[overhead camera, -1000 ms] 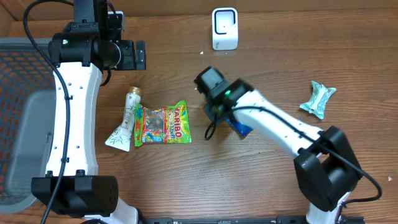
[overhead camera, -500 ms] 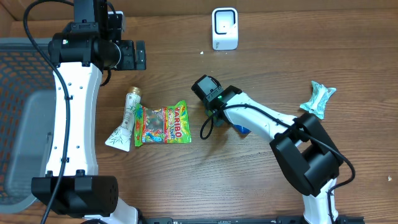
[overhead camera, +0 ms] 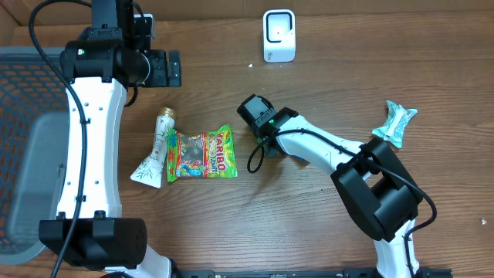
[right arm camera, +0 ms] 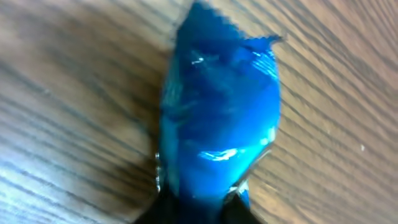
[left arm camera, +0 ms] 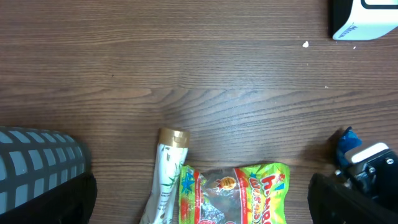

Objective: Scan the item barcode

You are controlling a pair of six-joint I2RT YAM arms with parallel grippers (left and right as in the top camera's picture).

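Observation:
A shiny blue packet (right arm camera: 217, 118) lies on the wooden table, and my right gripper (right arm camera: 199, 208) is shut on its near end, the wrapper pinched between the dark fingers. From overhead the right gripper (overhead camera: 272, 141) sits at mid-table and covers the packet; a bit of the blue packet (left arm camera: 347, 140) shows in the left wrist view. The white barcode scanner (overhead camera: 279, 36) stands upright at the back of the table. My left gripper (overhead camera: 166, 69) hangs open at the back left, holding nothing, above the table (left arm camera: 199, 74).
A Haribo gummy bag (overhead camera: 204, 153) and a white tube (overhead camera: 158, 150) lie side by side left of centre. A teal wrapped packet (overhead camera: 395, 123) lies at the right. A grey mesh basket (overhead camera: 23, 139) stands off the left edge.
The right gripper has closed on the blue packet after shifting a little to the left. The left arm has not moved.

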